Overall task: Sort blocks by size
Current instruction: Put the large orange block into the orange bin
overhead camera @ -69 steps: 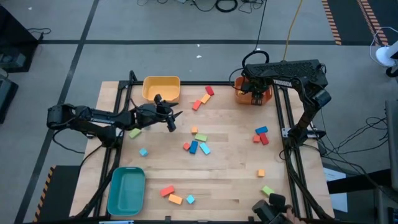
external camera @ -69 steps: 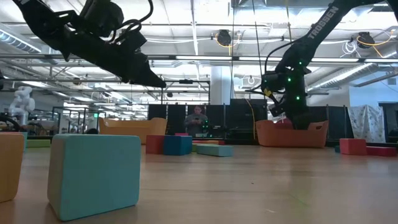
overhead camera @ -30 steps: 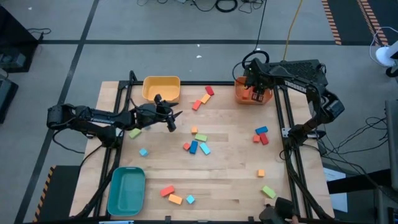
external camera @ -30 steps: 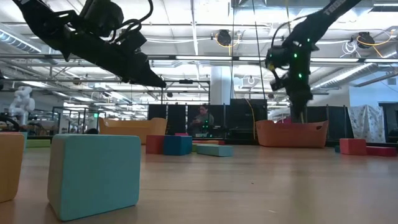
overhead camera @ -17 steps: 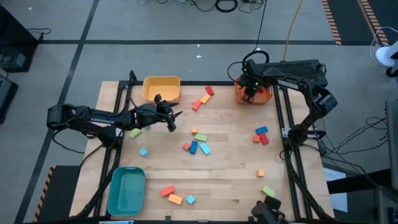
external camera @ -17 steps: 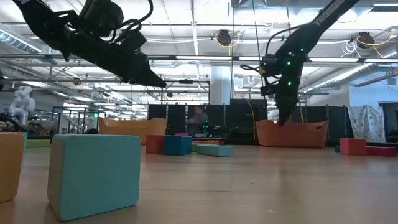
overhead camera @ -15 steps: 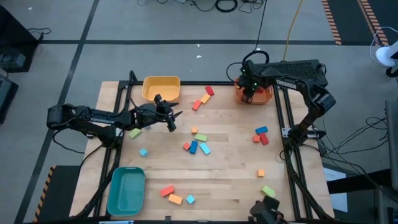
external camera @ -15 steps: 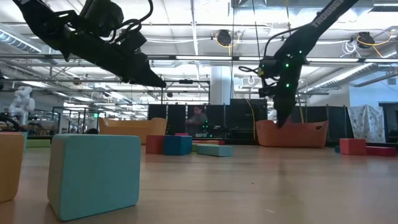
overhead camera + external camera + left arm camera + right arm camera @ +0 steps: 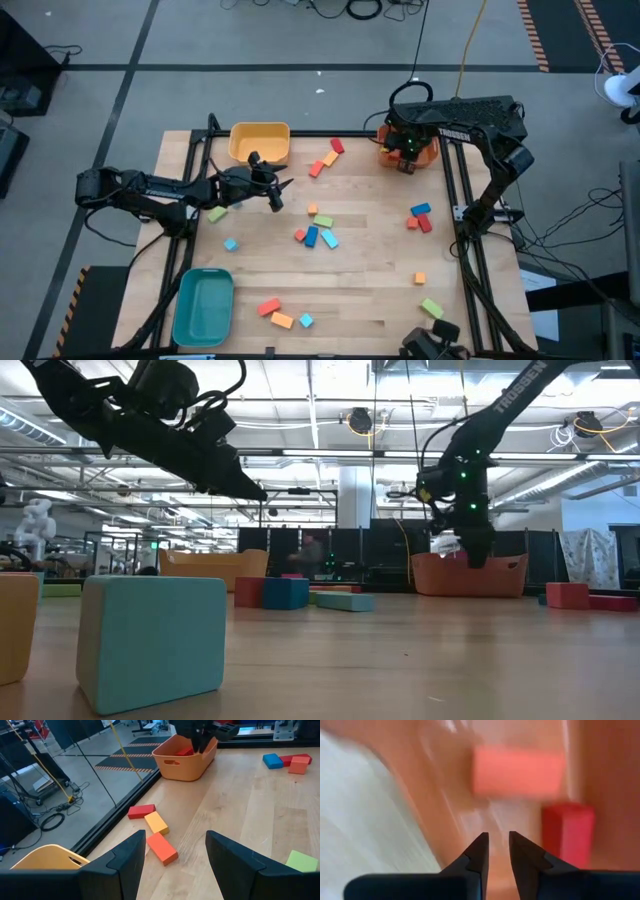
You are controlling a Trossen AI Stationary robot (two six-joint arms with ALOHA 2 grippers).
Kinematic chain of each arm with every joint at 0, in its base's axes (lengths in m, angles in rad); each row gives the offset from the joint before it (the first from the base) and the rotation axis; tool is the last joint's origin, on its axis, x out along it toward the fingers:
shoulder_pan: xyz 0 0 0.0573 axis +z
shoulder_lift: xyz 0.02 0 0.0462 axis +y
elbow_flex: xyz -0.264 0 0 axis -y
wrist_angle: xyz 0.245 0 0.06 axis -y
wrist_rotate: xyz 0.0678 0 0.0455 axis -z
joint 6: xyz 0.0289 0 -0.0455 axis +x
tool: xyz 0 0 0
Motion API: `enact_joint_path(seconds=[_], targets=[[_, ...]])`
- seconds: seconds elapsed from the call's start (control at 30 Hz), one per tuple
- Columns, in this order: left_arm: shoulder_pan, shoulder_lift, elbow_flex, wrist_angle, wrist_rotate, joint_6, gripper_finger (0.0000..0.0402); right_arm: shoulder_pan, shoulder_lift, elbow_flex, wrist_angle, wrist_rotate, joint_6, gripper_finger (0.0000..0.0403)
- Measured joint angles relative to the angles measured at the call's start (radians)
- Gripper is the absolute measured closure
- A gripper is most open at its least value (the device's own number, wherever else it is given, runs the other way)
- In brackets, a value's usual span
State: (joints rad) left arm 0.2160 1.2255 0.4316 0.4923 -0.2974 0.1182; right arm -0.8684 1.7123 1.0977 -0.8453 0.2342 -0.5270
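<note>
Several small blocks lie flat on the wooden table: red and orange ones [image 9: 325, 158] at the far middle, a mixed cluster [image 9: 315, 232] in the centre, blue and red ones [image 9: 420, 217] at the right, and orange and light blue ones [image 9: 278, 313] near the front. My right gripper [image 9: 498, 837] is over the orange bin [image 9: 407, 148], pointing down into it, narrowly open and empty. An orange-red block [image 9: 517, 770] and a red block [image 9: 567, 837] lie on the bin's floor. My left gripper [image 9: 175, 850] is open and empty, above the table's left half.
A yellow bin [image 9: 260, 142] stands at the far left and a teal bin [image 9: 203, 305] at the near left. A green block [image 9: 217, 213] and a light blue cube [image 9: 231, 244] lie near the left arm. A green block [image 9: 431, 307] and an orange cube [image 9: 420, 278] lie at the near right.
My right gripper has swung a little toward the table's left over the orange bin, then come back and gone down toward the bin.
</note>
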Motion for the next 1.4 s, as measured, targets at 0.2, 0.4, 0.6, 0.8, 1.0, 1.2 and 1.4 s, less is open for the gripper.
enact_joint_path(seconds=[0.2, 0.4, 0.6, 0.8, 1.0, 1.2, 1.4], targets=[[0.000, 0.000, 0.000, 0.000, 0.000, 0.000, 0.0191, 0.001, -0.037, 0.000, 0.033, -0.044, 0.014, 0.0349], [0.000, 0.000, 0.000, 0.000, -0.001, -0.001, 0.0191, 0.023, -0.032, 0.001, 0.161, -0.165, 0.043, 0.0349], [0.000, 0.000, 0.000, 0.000, -0.002, -0.001, 0.0191, 0.048, 0.015, 0.001, 0.229, -0.163, 0.048, 0.0349], [0.000, 0.000, 0.000, 0.000, -0.003, -0.001, 0.0191, 0.051, 0.060, 0.004, 0.197, -0.153, 0.045, 0.0349], [0.000, 0.000, 0.000, -0.002, -0.004, -0.001, 0.0191, 0.048, 0.057, 0.001, 0.071, -0.057, 0.046, 0.0349], [0.000, 0.000, 0.000, -0.004, -0.004, -0.001, 0.0191, 0.022, 0.046, 0.000, -0.062, 0.031, 0.048, 0.0349], [0.000, 0.000, 0.000, -0.003, -0.004, -0.002, 0.0191, 0.005, -0.025, 0.000, -0.030, 0.018, 0.052, 0.0349]])
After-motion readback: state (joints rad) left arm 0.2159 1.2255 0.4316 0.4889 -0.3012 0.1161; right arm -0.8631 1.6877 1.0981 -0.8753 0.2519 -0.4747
